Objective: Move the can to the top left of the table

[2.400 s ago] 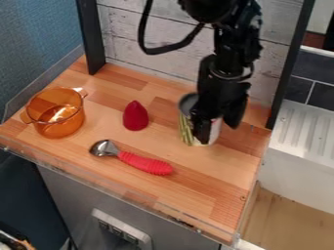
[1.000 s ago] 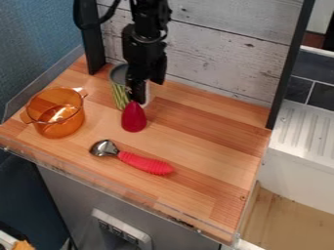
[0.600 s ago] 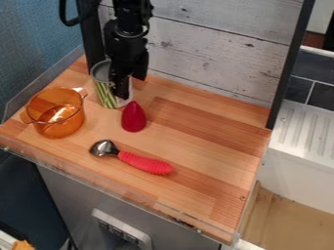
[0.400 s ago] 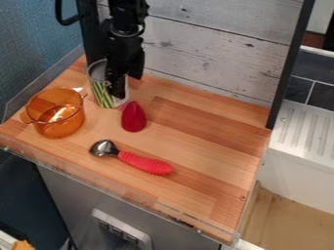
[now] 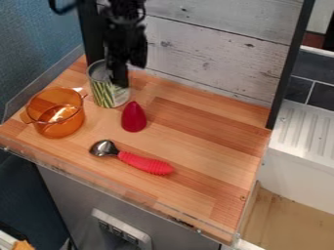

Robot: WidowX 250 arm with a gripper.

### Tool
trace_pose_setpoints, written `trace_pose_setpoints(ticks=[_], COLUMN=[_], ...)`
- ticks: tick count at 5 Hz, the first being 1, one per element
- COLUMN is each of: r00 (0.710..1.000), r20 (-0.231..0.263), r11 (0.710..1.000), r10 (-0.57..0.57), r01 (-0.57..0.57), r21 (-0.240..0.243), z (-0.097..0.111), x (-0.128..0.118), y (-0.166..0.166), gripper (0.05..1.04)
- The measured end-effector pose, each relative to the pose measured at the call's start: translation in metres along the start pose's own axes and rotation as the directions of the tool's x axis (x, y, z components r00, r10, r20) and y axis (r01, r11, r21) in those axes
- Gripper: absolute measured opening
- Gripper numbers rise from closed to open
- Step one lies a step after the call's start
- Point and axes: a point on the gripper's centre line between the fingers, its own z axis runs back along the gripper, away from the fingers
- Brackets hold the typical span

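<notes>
Pale, weathered planks [image 5: 209, 49] back the wooden counter [image 5: 189, 146], with a blue wall [image 5: 32, 39] at its 10 o'clock and a white ribbed drainer [image 5: 306, 132] off at 3 o'clock. Black posts stand at either end of the planks. Reading the counter as a clock face from the camera, the can [image 5: 108, 93] is at 11 o'clock, upright on the wood, green stalks showing on its side. The gripper [image 5: 129, 76] hangs over it from 12 o'clock, its two fingers spread apart, one of them overlapping the right part of the rim in view; whether that finger touches the can I cannot tell. An orange see-through pot [image 5: 62, 128] sits at 10 o'clock, near the can. Just toward 12 o'clock from the middle, a red cone-shaped thing [image 5: 134, 118] stands point up, near the can at its 5 o'clock. Below it lies a scoop [image 5: 147, 164], metal head toward 9 o'clock, red ribbed handle toward 4.
</notes>
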Motion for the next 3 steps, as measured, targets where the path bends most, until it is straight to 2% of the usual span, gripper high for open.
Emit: trace_pose_setpoints(ticks=[1,3], r00=[1.0,1.0], r20=[-0.004,-0.001], r11=[0.998,0.997], r10=[-0.002,-0.025], r01=[0.002,0.025], r21=[-0.06,-0.076], z=[0.0251,0.0295], x=[0.0035,0.0055], y=[0.001,0.0102], gripper=[1.001,1.001])
